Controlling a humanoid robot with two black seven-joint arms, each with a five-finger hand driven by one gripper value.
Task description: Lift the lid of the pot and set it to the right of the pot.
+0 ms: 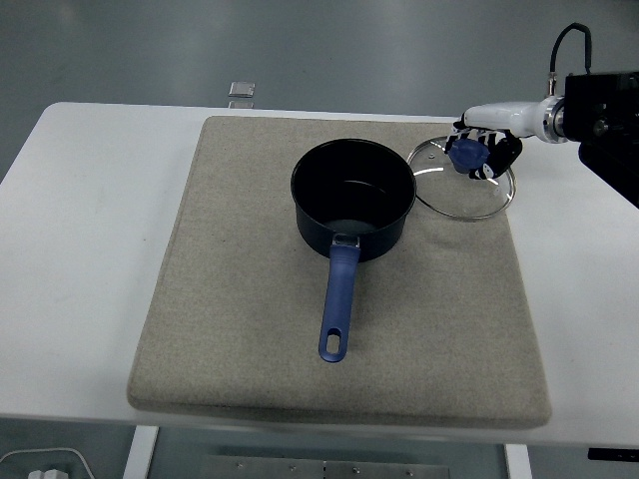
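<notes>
A white table [80,200] carries a large grey-beige felt mat [240,329], and behind the mat's far left corner lies a small clear object [241,90]. At the mat's centre an open dark-blue saucepan [353,200] stands upright, its long blue handle [338,304] pointing toward the near edge. Just right of the saucepan, close to its rim, a round glass lid with a metal rim [465,185] sits low over the mat's far right corner, its right edge about level with the mat's edge; whether it touches the fabric cannot be told. The robot's right hand [483,155], white-backed with black fingers, reaches in from the right edge, its fingers curled tightly round the lid's blue knob [467,155]. The glass is clear, the mat showing through it. Wide bare mat stretches in front of the lid and left of the saucepan, and plain white table runs along the mat's right side beneath the black arm [604,120].
</notes>
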